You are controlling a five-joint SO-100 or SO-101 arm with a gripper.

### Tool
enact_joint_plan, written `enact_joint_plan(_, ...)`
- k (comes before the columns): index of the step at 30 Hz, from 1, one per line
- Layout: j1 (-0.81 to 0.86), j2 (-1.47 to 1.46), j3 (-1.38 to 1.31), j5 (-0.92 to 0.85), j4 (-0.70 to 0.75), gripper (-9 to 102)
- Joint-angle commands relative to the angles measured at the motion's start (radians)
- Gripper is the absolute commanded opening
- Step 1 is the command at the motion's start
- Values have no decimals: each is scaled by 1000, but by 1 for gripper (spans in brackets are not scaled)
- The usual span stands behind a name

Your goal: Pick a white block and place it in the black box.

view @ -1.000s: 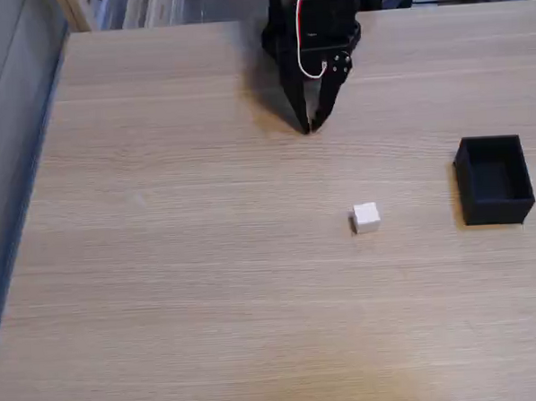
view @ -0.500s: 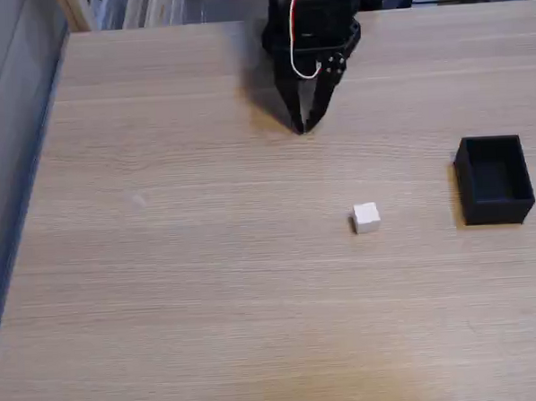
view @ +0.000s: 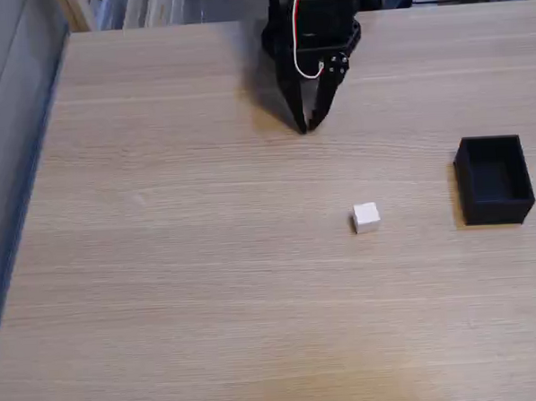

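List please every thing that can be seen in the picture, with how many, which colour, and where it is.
block: 1, white, on the table, a little right of centre in the fixed view, apart from everything else.
box: 1, black, open top, on the table near the right edge, to the right of the block; inside looks empty.
table: 1, light wood, carries everything else.
clutter: several items, mixed colours, behind the far table edge, too blurred to name.
arm: 1, black with a red and white wire, at the far edge of the table.
gripper: 1, black, pointing down toward the table beyond the block, tips together, holding nothing.
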Motion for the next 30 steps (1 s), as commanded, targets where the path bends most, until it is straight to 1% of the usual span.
enact_joint_plan(1,-9,6,14,6,5,0)
enact_joint_plan(15,-8,6,14,6,5,0)
enact_joint_plan(21,-6,6,9,-23,5,1)
enact_joint_plan(27,-3,-38,-37,2,-9,4)
enact_joint_plan(30,-20,-118,-84,9,-29,9)
